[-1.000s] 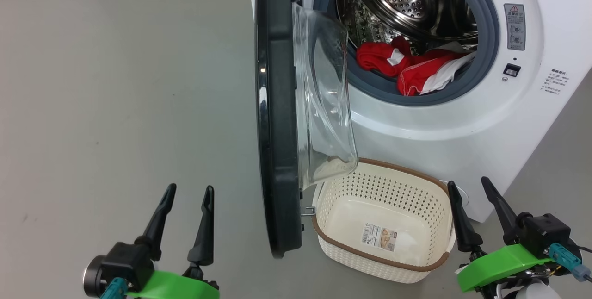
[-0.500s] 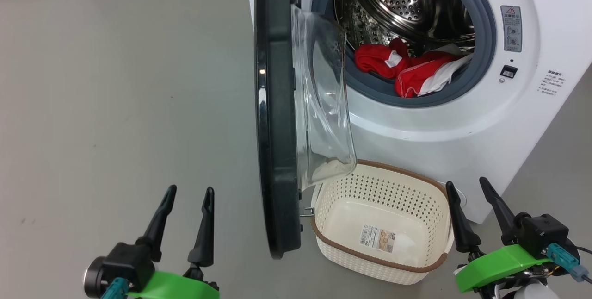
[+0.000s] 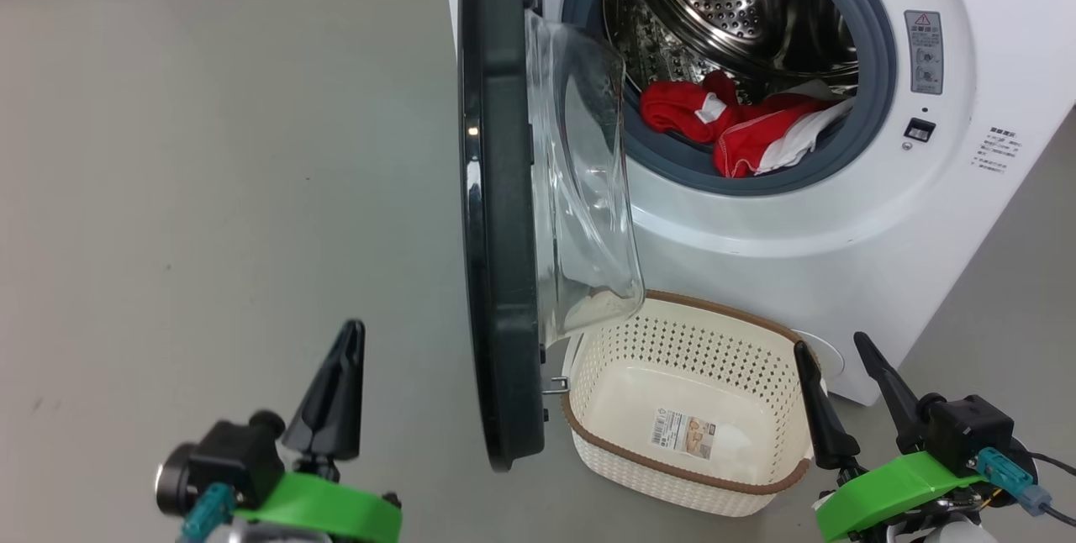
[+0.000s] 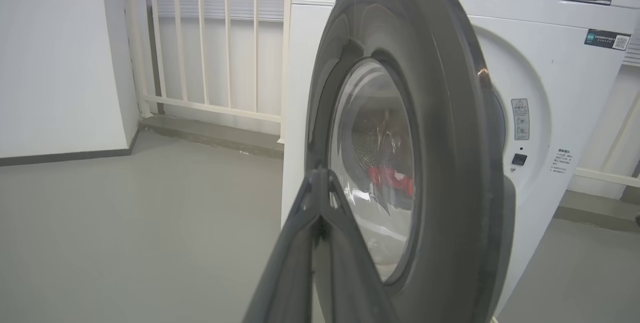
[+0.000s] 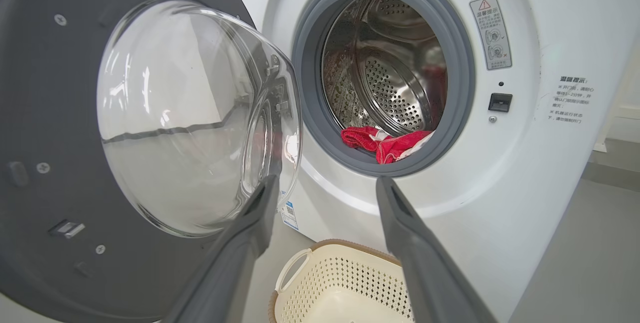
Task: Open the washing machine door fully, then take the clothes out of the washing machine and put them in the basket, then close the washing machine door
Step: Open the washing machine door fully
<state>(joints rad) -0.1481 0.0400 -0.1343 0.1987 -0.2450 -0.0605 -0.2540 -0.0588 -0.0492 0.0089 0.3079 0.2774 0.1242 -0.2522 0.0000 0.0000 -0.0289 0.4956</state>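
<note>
The white washing machine (image 3: 941,215) stands ahead with its black-rimmed door (image 3: 496,215) swung out edge-on toward me, glass bowl (image 3: 588,190) bulging to the right. Red and white clothes (image 3: 740,127) lie at the drum's front lip, also seen as clothes (image 5: 387,143) in the right wrist view. The cream basket (image 3: 689,408) sits empty on the floor below the door. My left gripper (image 3: 351,333) is shut on nothing, low and left of the door's outer face (image 4: 450,138). My right gripper (image 3: 832,345) stands open just right of the basket.
Grey floor (image 3: 210,148) spreads wide to the left of the door. A white railing (image 4: 210,48) and a wall stand behind and left of the machine. The door's lower edge hangs beside the basket's left rim.
My left gripper has closed its fingers together. The right gripper has shifted slightly left and stays open. The camera has drifted a little.
</note>
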